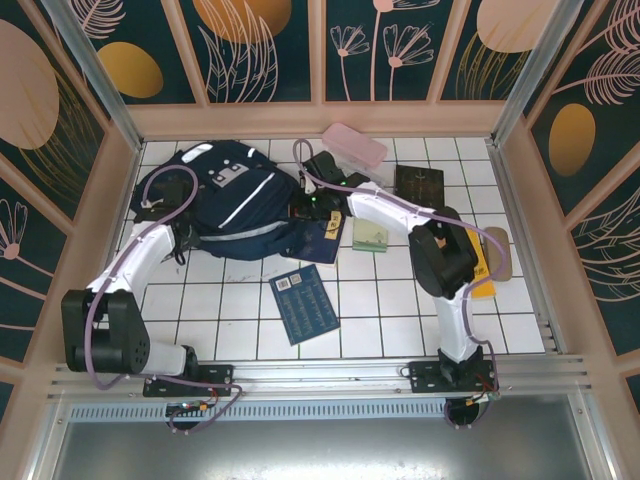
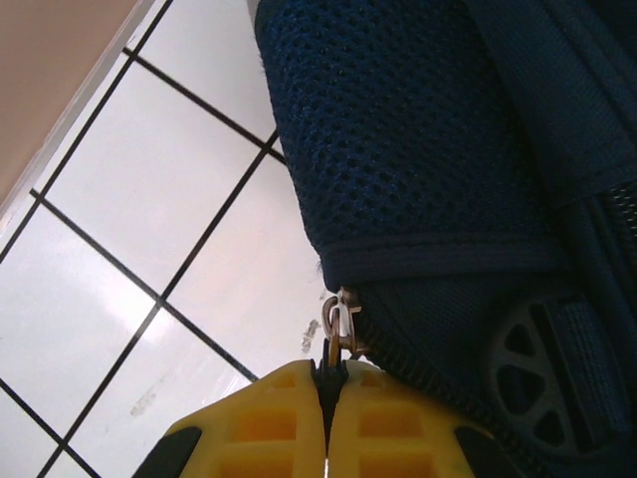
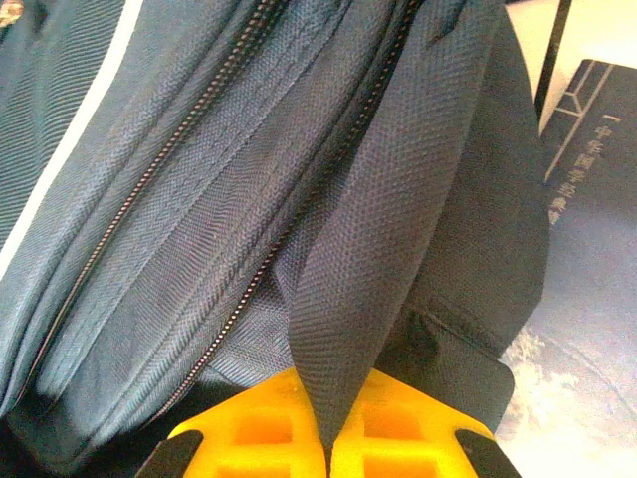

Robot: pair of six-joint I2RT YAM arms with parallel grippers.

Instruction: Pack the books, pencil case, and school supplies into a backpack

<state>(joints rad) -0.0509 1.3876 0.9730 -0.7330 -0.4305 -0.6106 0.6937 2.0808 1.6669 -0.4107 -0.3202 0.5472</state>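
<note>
The navy backpack lies at the back left of the tiled table. My left gripper is shut on its metal zipper pull, at the bag's left edge. At the bag's right side, my right gripper is shut on a fold of its dark fabric. One navy book lies in front of the bag. A second one is partly under the bag's right edge. The pale green book, the dark brown book and the pink pencil case lie to the right.
A flat yellow-orange piece and a tan piece lie at the right, partly under my right arm. Wooden walls close the table on three sides. A metal rail runs along the near edge.
</note>
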